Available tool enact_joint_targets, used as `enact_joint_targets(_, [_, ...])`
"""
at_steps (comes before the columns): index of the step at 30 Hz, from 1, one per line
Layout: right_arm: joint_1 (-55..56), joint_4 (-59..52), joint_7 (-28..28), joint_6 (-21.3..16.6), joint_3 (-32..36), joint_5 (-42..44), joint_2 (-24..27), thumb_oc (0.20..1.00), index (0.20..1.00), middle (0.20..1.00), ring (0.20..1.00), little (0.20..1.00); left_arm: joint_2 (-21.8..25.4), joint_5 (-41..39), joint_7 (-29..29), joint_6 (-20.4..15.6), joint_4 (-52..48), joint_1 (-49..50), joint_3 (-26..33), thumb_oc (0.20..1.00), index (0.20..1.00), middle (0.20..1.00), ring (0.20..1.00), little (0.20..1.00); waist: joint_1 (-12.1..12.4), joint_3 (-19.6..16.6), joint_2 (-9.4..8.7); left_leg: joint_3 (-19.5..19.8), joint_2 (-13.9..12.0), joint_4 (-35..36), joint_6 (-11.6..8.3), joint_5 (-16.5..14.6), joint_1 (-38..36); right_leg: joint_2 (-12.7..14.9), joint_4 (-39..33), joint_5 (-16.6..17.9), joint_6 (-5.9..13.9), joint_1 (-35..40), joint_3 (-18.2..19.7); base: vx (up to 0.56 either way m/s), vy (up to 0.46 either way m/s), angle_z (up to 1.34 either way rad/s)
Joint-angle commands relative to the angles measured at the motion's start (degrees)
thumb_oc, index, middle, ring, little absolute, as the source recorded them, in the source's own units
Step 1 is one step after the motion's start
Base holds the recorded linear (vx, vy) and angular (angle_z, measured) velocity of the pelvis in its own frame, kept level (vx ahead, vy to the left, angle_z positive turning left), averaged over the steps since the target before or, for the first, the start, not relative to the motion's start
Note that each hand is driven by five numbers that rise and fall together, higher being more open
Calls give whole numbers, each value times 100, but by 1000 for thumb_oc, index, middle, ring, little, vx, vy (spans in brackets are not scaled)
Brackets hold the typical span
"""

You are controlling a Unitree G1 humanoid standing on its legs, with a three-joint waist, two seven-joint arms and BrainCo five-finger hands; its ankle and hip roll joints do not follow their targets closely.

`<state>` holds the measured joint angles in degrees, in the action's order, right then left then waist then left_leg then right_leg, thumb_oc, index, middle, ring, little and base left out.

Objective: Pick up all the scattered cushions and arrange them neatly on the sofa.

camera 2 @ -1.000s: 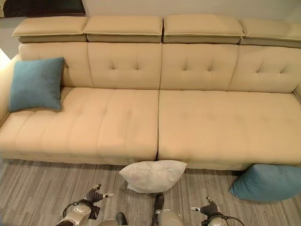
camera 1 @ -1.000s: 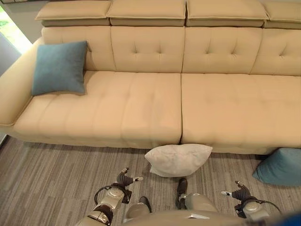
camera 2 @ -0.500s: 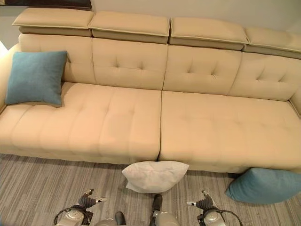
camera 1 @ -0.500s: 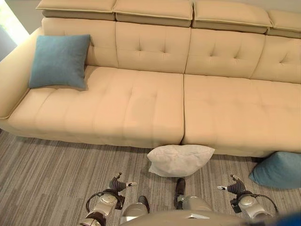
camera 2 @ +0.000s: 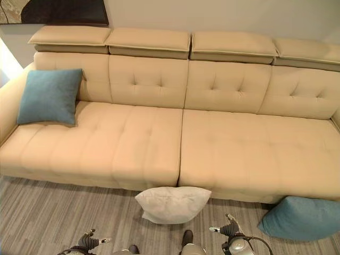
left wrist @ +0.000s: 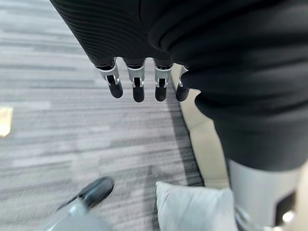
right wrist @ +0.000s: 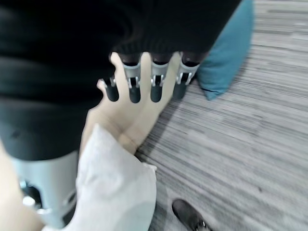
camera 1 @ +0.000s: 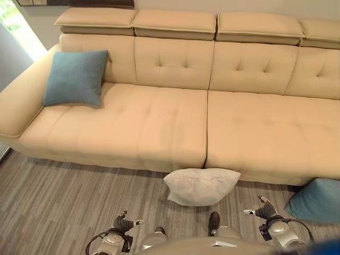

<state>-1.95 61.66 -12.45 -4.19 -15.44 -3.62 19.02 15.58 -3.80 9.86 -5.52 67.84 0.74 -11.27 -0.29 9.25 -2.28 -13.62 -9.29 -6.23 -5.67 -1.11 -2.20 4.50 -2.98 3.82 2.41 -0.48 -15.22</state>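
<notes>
- So 1 blue cushion [camera 1: 75,78] on sofa [camera 1: 159,117], done.
- White cushion [camera 1: 201,186] + 2nd blue cushion [camera 1: 317,200] on floor [camera 1: 58,196], both left.
- Left hand [left wrist: 137,82] & right hand [right wrist: 144,82]: fingers straight, empty.

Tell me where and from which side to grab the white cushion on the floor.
Take the white cushion by its two ends, probably one hand each, coming down from above on the near side. It leans against the sofa front, wide and plump, so its back is blocked. Both the left hand and right hand are empty, fingers straight.
</notes>
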Motion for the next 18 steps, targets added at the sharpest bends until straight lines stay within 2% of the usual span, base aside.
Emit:
enact_joint_targets(1, [-187, -194, -84, -129, 10, 111, 330, 1000, 1000, 1000, 1000, 1000, 9, 10, -7, -76, -58, -410, -221, 1000, 1000, 1000, 1000, 1000, -130, 364, -199, 339, 141, -1123, -53, 140, 690, 159, 330, -670, 177, 343, 90, -30, -154, 16])
enact_joint_targets(2, [-187, -195, -84, -129, 11, 111, 330, 1000, 1000, 1000, 1000, 1000, 9, 9, -7, -75, -59, -412, -221, 1000, 1000, 1000, 1000, 1000, -143, 357, -190, 358, 130, -1160, -57, 126, 723, 149, 329, -670, 172, 336, 76, -29, -263, 18])
enact_joint_targets(3, [-118, -112, -77, -92, 53, 167, 336, 1000, 1000, 1000, 1000, 1000, -10, 12, -25, -49, -76, -407, -245, 1000, 1000, 1000, 1000, 1000, -175, 379, -206, 119, 7, -1348, -18, 176, 844, 96, 285, -755, 68, 447, -11, 11, -150, 27])
enact_joint_targets(6, [-67, -36, -70, -56, 79, 197, 345, 1000, 1000, 1000, 1000, 1000, -29, 35, -38, -19, -66, -381, -276, 1000, 1000, 1000, 1000, 1000, -168, 406, -188, -42, 24, -1317, 57, 73, 963, 38, 267, -834, 27, 550, -48, 46, -86, 36])
enact_joint_targets(7, [-46, 44, -94, -41, 93, 196, 347, 1000, 1000, 1000, 1000, 1000, -54, 78, -44, 14, 0, -355, -279, 1000, 1000, 1000, 1000, 1000, -161, 384, -169, -114, 149, -971, 116, 39, 1027, 9, 236, -867, 51, 602, -61, 111, 6, 24])
enact_joint_targets(8, [-47, 88, -103, -38, 94, 189, 343, 1000, 1000, 1000, 1000, 1000, -62, 110, -55, 26, 42, -340, -276, 1000, 1000, 1000, 1000, 1000, -150, 368, -153, -128, 201, -759, 108, 134, 1063, -21, 211, -879, 82, 641, -55, 111, 6, 11])
enact_joint_targets(9, [-47, 89, -103, -38, 94, 189, 343, 1000, 1000, 1000, 1000, 1000, -62, 110, -55, 26, 42, -340, -276, 1000, 1000, 1000, 1000, 1000, -150, 369, -156, -130, 205, -749, 108, 138, 1057, -17, 210, -879, 83, 643, -55, 97, 20, 2])
enact_joint_targets(12, [-94, 200, -126, -32, 35, 176, 304, 1000, 1000, 1000, 1000, 1000, -43, 118, -57, 24, 70, -306, -249, 1000, 1000, 1000, 1000, 1000, -45, 337, -94, -36, 325, -65, 56, 420, 1077, -160, 181, -979, 139, 810, 55, 172, 54, -4])
enact_joint_targets(18, [-113, 171, -113, -17, -24, 51, 196, 1000, 1000, 1000, 1000, 1000, 5, 128, -10, 32, 96, -239, -144, 1000, 1000, 1000, 1000, 1000, 23, 65, -186, -52, 561, 213, 237, 298, 791, -16, 380, -1070, 320, 857, 185, 196, 123, -33])
